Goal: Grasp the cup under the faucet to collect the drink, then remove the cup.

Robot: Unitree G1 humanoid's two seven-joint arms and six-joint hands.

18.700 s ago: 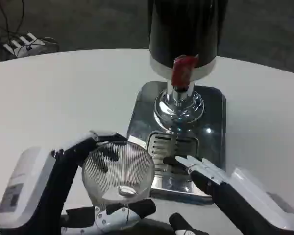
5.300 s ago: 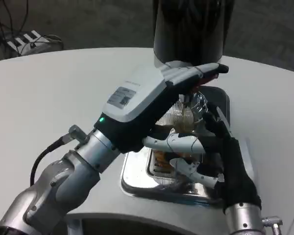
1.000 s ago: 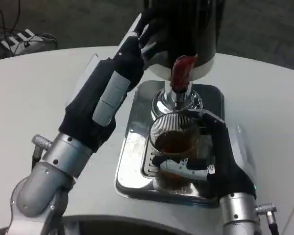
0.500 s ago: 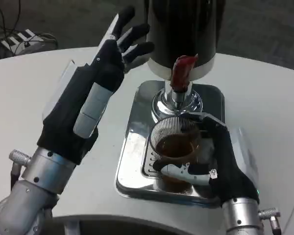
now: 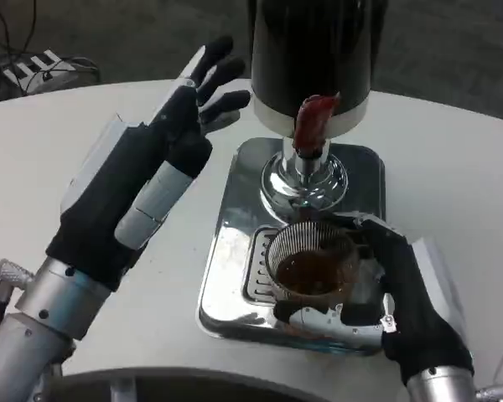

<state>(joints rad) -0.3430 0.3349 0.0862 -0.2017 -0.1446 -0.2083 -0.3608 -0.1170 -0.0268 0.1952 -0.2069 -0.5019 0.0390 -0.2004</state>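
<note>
Cup [image 5: 312, 266] of dark drink, gripped by the right hand [image 5: 394, 306], has moved forward above the drip tray [image 5: 230, 251], clear of the faucet [image 5: 313, 124]; left hand [image 5: 142, 184], fingers spread, has drawn back over the tabletop [image 5: 84, 134]: filling looks finished, removal begun

obstacle: dispenser [image 5: 314, 59] behind cup [image 5: 312, 268] | free: white table [image 5: 50, 142] left and right

Setting appears to be a lab or test room: bare white bench [image 5: 59, 159], grey carpeted floor [image 5: 126, 38] beyond the left robot hand [image 5: 163, 151], loose cables and power strip [image 5: 35, 69] on it.
</note>
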